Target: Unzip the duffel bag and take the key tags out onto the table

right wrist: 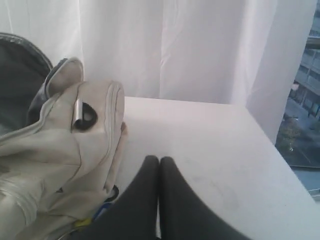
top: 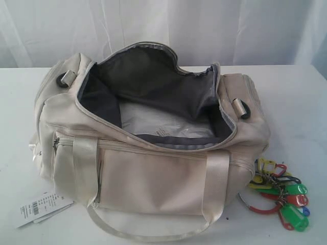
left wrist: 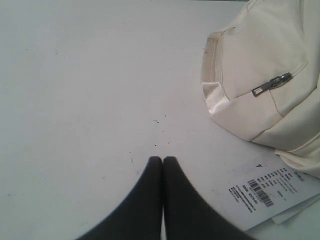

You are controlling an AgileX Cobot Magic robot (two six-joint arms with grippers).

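Far left first: the left fingers (left wrist: pixel 152 172) are almost shut, most likely with something thin between them, hanging over bare white counter (left wrist: pixel 75 100). The white barcode label (left wrist: pixel 265 192) lies flat just off to one side of them. A bit further out on that same side is the end of the cream duffel bag (top: pixel 153 178), with a small metal zipper pull (left wrist: pixel 271 84) on its side pocket.

The bag sits mid-counter with its top unzipped and gaping, so the grey lining and something pale at the bottom are showing.

The key tags (top: pixel 281 196) are out on the counter, right up against the bag's right end: a bunch of green, red, yellow and blue. The right fingers (right wrist: pixel 150 170) are clenched on nothing, just beside that end of the bag, with a white curtain (right wrist: pixel 175 45) behind.
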